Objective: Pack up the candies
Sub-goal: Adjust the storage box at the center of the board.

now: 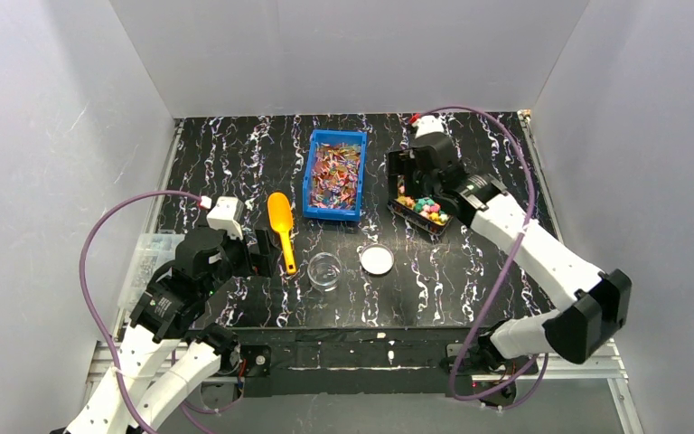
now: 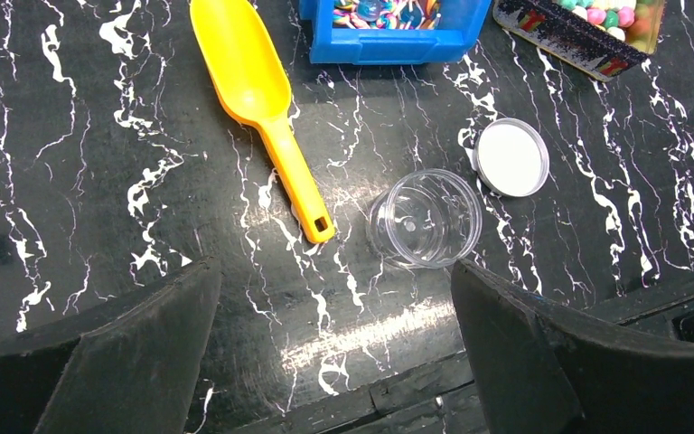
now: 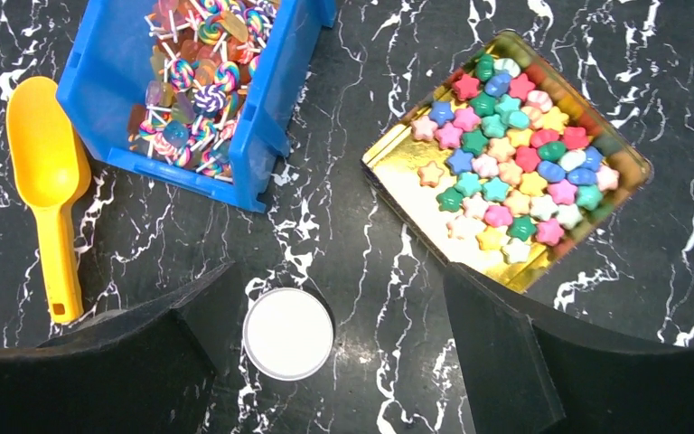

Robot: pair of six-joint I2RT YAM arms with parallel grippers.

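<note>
Small lollipop-shaped candies (image 1: 334, 170) fill a blue bin (image 1: 311, 185) at the back centre; they also show in the right wrist view (image 3: 190, 81). Chunky star-shaped candies (image 1: 423, 208) lie in a gold-lined tray (image 3: 416, 190) to the bin's right, and show in the right wrist view (image 3: 506, 154). A clear open jar (image 1: 324, 271) stands at the front centre, with its white lid (image 1: 377, 259) beside it. A yellow scoop (image 1: 282, 226) lies left of the bin. My left gripper (image 1: 257, 253) is open and empty, near the scoop's handle (image 2: 303, 185). My right gripper (image 1: 402, 176) is open and empty, above the tray.
The black marbled table (image 1: 470, 271) has grey walls on three sides. A clear plastic packet (image 1: 145, 258) lies at the table's left edge. The jar (image 2: 425, 217) and lid (image 2: 511, 158) sit just beyond my left fingers (image 2: 506, 325). The lid (image 3: 288, 333) shows by my right gripper's left finger in the right wrist view.
</note>
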